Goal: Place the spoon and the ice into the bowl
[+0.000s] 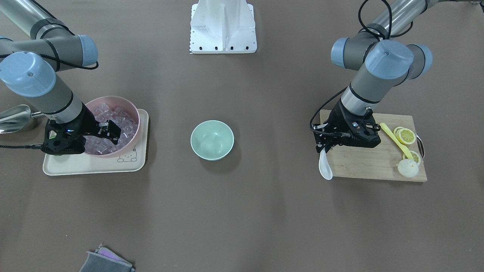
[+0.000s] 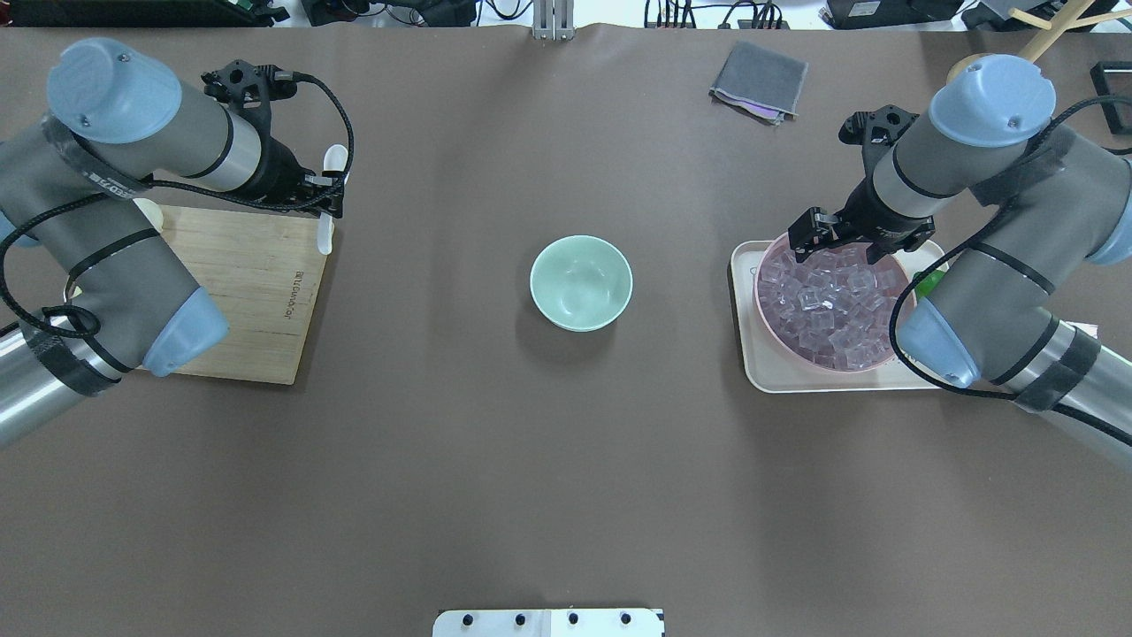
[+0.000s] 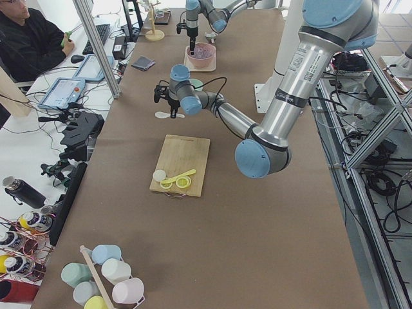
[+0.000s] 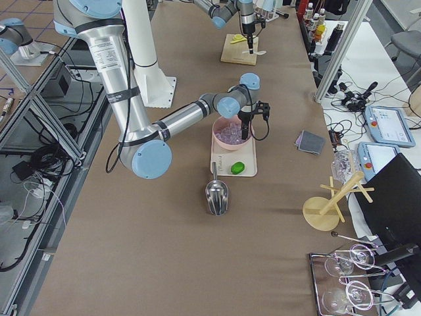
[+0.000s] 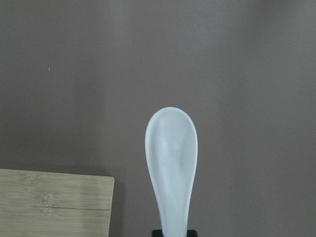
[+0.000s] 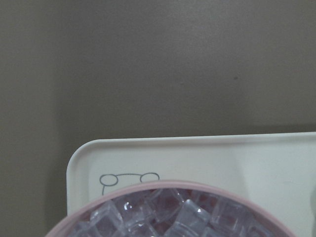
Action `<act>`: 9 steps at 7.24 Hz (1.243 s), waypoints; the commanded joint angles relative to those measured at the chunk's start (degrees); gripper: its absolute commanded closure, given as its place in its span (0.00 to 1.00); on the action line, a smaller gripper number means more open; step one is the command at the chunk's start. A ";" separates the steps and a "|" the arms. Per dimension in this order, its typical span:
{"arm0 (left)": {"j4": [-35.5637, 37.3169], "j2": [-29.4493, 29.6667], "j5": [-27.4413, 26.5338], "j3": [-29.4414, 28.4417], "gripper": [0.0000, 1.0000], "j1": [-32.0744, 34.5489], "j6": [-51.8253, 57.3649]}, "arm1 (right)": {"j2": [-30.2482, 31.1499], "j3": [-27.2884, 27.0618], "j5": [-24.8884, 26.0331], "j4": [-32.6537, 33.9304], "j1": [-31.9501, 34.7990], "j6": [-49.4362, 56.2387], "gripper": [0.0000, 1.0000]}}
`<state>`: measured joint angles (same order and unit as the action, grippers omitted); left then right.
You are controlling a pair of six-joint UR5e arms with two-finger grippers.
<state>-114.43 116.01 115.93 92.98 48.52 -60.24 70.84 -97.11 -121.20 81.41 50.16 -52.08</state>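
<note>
A: Finish of the spoon (image 1: 325, 168)?
B: White, smooth, high gloss. The bowl (image 1: 212, 140) is matt and plain, with no sheen.
A: The ice (image 2: 827, 296)?
B: Clear and glassy, with bright facets. The pink bowl (image 1: 134, 113) holding it looks like smooth plastic with a faint sheen.
A: Other surfaces?
B: The board (image 1: 363, 162) is pale wood with visible grain. The scoop (image 1: 13, 118) is polished metal. The tray (image 1: 94, 166) is smooth cream plastic. The cloth (image 2: 759, 80) is grey fabric. The table (image 1: 242, 211) covering is matt brown.

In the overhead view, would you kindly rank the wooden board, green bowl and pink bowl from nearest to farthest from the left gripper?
1. Wooden board, right beside the left gripper.
2. Green bowl, table centre.
3. Pink bowl, far right.
</note>
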 commanded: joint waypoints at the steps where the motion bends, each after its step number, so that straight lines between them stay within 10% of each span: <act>1: 0.00 0.00 0.00 -0.08 1.00 -0.09 0.03 | 0.87 -0.09 0.09 -0.02 0.37 0.05 0.08; 9: -0.35 2.90 0.00 -1.39 1.00 -3.34 -0.06 | 3.34 -2.56 0.96 0.50 -0.06 -0.04 0.21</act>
<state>-114.77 118.02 115.93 92.19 45.79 -60.27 74.02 -99.71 -120.80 81.91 50.34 -52.08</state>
